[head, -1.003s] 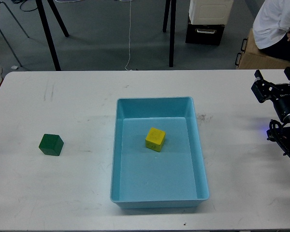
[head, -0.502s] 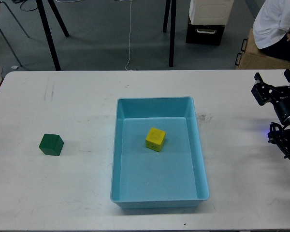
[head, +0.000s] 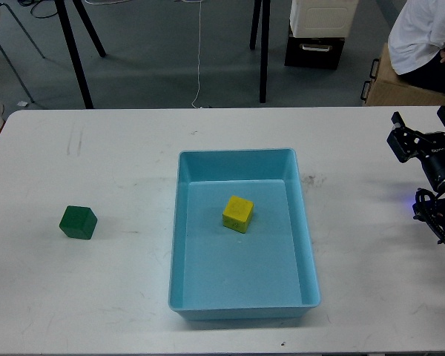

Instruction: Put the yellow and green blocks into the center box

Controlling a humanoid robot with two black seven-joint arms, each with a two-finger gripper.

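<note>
Although the yellow block [head: 238, 213] already lies inside the blue box [head: 179, 245] at the centre of the frame, the task appears only half done: the green block [head: 78, 222] sits on the white table [head: 96, 156] at the middle left, well apart from the box. The right gripper [head: 424, 130] hovers at the right edge, its fingers spread and holding nothing (the left gripper is out of view). Nothing stands on the table between green block and box. Beyond the table, at the top of the frame, are black stand legs [head: 74, 52], a cable [head: 199, 52] and a seated person [head: 426, 37].
</note>
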